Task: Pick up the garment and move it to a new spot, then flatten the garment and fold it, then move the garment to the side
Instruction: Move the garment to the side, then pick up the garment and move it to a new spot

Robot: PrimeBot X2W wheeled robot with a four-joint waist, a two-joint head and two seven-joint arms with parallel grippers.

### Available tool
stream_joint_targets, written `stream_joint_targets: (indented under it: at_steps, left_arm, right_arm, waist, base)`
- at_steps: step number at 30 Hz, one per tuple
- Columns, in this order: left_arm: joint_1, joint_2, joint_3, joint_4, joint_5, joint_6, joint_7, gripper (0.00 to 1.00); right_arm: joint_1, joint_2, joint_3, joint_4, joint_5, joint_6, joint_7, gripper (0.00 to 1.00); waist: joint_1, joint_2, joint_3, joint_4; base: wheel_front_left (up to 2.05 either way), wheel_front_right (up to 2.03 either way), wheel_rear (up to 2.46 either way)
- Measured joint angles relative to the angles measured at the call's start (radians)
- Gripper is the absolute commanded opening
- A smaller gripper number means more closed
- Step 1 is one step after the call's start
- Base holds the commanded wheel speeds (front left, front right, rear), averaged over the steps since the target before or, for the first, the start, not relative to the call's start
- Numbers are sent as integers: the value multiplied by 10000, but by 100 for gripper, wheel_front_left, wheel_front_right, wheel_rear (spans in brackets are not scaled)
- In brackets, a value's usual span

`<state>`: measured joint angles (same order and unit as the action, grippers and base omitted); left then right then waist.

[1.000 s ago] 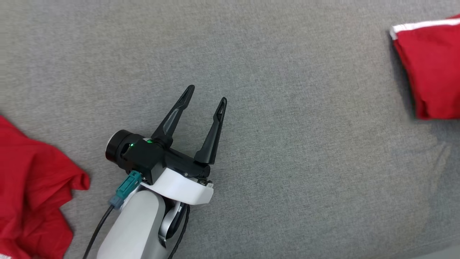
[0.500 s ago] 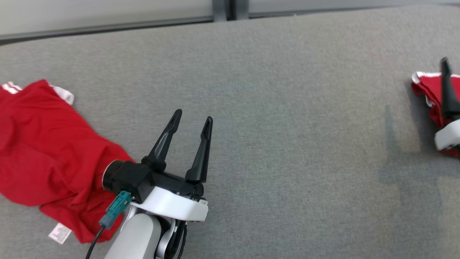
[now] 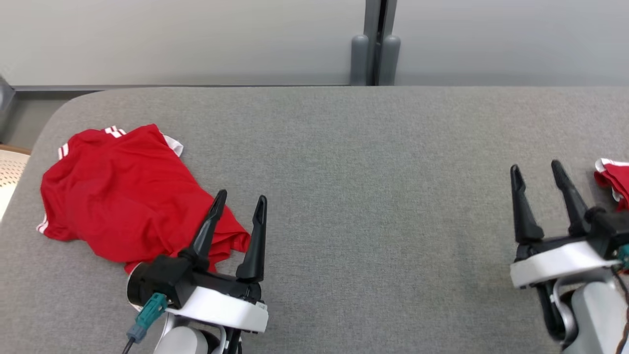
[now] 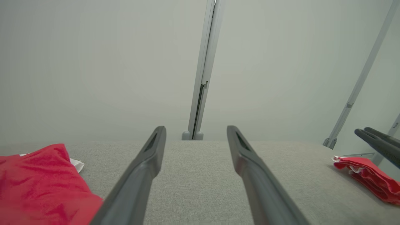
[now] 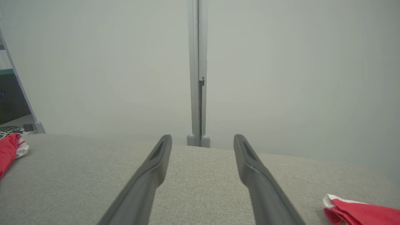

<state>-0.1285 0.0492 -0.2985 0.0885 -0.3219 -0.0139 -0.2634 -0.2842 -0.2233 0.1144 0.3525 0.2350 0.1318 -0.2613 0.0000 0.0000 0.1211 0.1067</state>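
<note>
A crumpled red garment (image 3: pixel 123 196) with white sleeve stripes lies on the left of the grey table (image 3: pixel 373 206). My left gripper (image 3: pixel 241 195) stands open just right of the garment's near corner, with nothing between its fingers; its left finger overlaps the cloth's edge in the head view. The same garment (image 4: pixel 40 184) sits left of the left gripper (image 4: pixel 195 129) in the left wrist view. My right gripper (image 3: pixel 534 165) is open and empty, left of a folded red garment (image 3: pixel 614 179) at the right edge. The right wrist view has that folded garment (image 5: pixel 359 214) right of the right gripper (image 5: pixel 203 137).
A pale wall with a grey post (image 3: pixel 376 49) runs behind the table's far edge. The table's rounded far-left corner (image 3: pixel 64 105) borders a beige perforated object (image 3: pixel 10 172). Bare grey cloth lies between the two grippers.
The whole head picture has shifted, so the camera moved: the far wall and the whole crumpled garment came into view. The right gripper now shows with its fingers spread. The left gripper stays open.
</note>
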Motion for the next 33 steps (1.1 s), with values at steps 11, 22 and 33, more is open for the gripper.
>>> stream_joint_targets:
  at_steps: [11, 22, 33]
  left_arm:
    - [796, -10, 192, 265, 4, 17, 2, 100]
    - [830, -4, 282, 259, 6, 17, 2, 100]
    - [820, -6, 219, 360, -61, 21, 2, 100]
  right_arm:
    - [1356, 1275, -435, -571, -416, -8, 0, 100]
    - [1623, 1590, -594, -583, -600, -8, 0, 100]
    - [1622, 1638, -570, -527, -617, -8, 0, 100]
  waist:
    - [0, 0, -729, 103]
    - [0, 0, -739, 94]
    - [0, 0, -697, 224]
  base:
    - [0, 0, 0]
    - [0, 0, 0]
    - [0, 0, 0]
